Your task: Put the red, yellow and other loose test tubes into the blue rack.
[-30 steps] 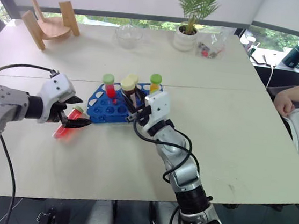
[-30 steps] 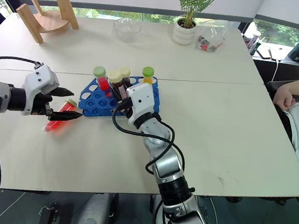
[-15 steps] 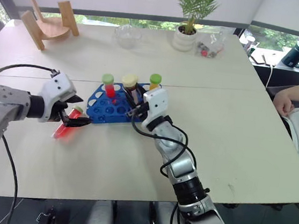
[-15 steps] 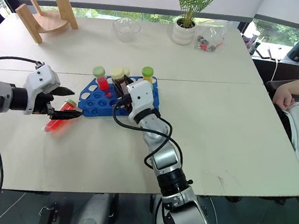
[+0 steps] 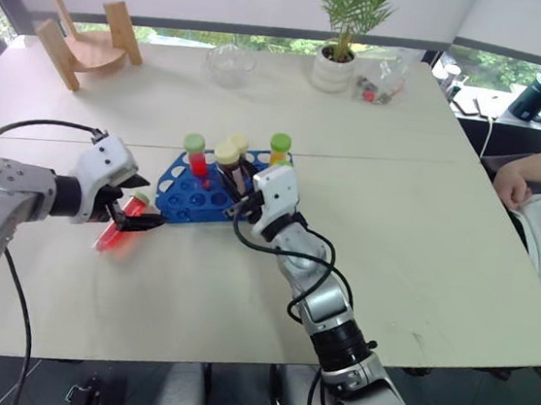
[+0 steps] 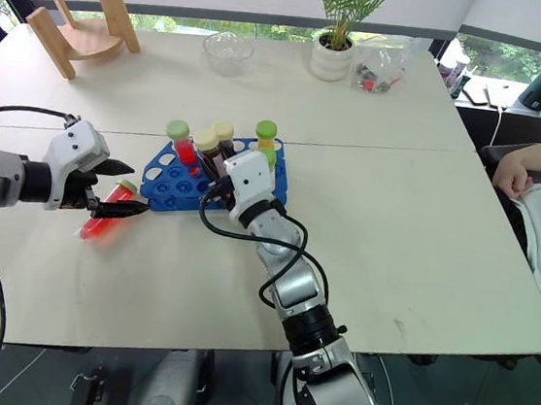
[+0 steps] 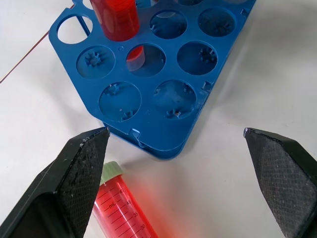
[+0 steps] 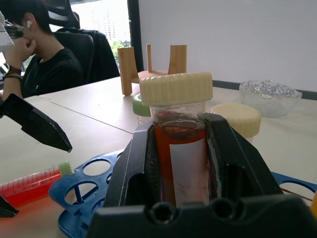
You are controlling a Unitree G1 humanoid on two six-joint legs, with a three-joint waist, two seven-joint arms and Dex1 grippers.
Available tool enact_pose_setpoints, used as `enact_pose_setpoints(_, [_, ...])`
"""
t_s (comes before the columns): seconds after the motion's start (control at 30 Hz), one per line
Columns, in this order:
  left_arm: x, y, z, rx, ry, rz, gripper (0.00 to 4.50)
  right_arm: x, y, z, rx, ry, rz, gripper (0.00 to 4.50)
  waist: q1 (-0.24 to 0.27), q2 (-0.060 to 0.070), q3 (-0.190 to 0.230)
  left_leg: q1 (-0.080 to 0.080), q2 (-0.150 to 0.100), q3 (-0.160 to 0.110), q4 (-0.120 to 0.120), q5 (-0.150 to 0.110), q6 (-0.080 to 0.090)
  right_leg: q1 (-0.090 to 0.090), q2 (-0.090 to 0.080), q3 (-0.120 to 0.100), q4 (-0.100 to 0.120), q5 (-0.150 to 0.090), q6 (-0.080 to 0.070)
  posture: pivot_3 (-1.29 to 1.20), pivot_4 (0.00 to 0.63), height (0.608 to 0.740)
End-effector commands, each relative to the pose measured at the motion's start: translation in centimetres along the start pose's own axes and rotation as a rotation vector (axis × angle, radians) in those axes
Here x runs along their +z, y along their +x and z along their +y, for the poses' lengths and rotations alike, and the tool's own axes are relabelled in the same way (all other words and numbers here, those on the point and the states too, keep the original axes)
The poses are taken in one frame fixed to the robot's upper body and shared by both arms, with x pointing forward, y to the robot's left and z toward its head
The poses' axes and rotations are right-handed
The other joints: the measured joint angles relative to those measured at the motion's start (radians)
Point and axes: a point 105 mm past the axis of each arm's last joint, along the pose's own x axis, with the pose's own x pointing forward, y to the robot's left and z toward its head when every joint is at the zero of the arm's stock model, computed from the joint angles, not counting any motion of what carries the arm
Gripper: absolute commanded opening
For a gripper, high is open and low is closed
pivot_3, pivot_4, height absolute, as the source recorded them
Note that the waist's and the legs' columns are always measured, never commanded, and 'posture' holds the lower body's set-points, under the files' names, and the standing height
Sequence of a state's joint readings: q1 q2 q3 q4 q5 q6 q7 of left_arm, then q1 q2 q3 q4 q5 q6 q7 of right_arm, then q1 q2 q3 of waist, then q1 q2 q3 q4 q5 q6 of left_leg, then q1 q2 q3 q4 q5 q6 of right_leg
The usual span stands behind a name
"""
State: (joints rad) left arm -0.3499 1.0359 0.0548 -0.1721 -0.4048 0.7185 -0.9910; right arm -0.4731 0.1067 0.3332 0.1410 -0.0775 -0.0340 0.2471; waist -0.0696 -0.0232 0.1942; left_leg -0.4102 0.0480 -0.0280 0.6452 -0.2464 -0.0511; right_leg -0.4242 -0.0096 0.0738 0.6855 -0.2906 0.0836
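Right wrist view: a cream-capped tube (image 8: 177, 144) of dark red liquid is clamped upright by the right gripper (image 8: 181, 163) over the blue rack (image 5: 188, 196) at table centre, where four capped tubes stand. At nine o'clock, a loose red tube (image 7: 121, 206) is straddled by the spread left gripper (image 7: 183, 158).

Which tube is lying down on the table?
The loose red tube with the pale green cap, beside the blue rack. The other tubes stand upright in the rack or in a gripper.
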Motion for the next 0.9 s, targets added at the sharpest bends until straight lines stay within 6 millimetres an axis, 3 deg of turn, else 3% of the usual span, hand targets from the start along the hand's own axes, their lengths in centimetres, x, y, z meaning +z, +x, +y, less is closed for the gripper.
enact_pose_setpoints(0.03, [1.0, -0.6, 0.3, 0.026, 0.029, -0.03, 4.5, 1.0, -0.1, 0.6, 0.01, -0.005, -0.049, 0.86, 0.0, 0.0, 0.0, 0.0, 0.0, 0.0, 0.0, 0.0, 0.0, 0.0, 0.0, 0.0, 0.0, 0.0, 0.0, 0.0, 0.15, 0.74])
enact_pose_setpoints(0.2, [1.0, -0.6, 0.3, 0.025, 0.032, -0.027, 4.5, 1.1, -0.5, 1.2, 0.031, 0.007, -0.05, 0.86, 0.0, 0.0, 0.0, 0.0, 0.0, 0.0, 0.0, 0.0, 0.0, 0.0, 0.0, 0.0, 0.0, 0.0, 0.0, 0.0, 0.15, 0.74])
enact_pose_setpoints(0.43, [1.3, -1.1, 1.0, 0.043, 0.035, -0.037, 4.5, 2.6, -0.6, 0.9, 0.042, -0.004, -0.087, 4.2, 0.001, 0.0, 0.0, 0.0, 0.0, 0.0, 0.0, 0.0, 0.0, 0.0, 0.0, 0.0, 0.0, 0.0, 0.0, 0.0, 0.15, 0.74])
enact_pose_setpoints(0.63, [1.5, -2.6, 3.4, 0.155, 0.047, -0.013, 4.5, 6.8, -1.0, 0.6, 0.118, -0.015, -0.165, 4.2, 0.002, 0.0, 0.0, 0.0, 0.0, 0.0, 0.0, 0.0, 0.0, 0.0, 0.0, 0.0, 0.0, 0.0, 0.0, 0.0, 0.15, 0.74])
enact_pose_setpoints(0.77, [2.3, -5.8, 6.2, 0.217, 0.023, 0.101, 4.5, 11.3, -3.2, -1.4, 0.324, 0.016, -0.175, 4.2, 0.004, -0.002, 0.001, -0.001, 0.0, -0.001, 0.001, 0.0, 0.0, 0.0, 0.0, -0.001, 0.0, 0.0, 0.0, 0.0, 0.15, 0.74])
enact_pose_setpoints(0.9, [2.4, -6.6, 7.8, 0.185, -0.078, 0.217, 4.5, 12.5, -5.7, -2.3, 0.606, 0.036, -0.024, 4.2, 0.019, -0.001, 0.001, 0.0, -0.001, -0.001, 0.002, 0.0, 0.0, 0.002, -0.001, -0.002, 0.0, 0.0, 0.0, 0.0, 0.15, 0.74])
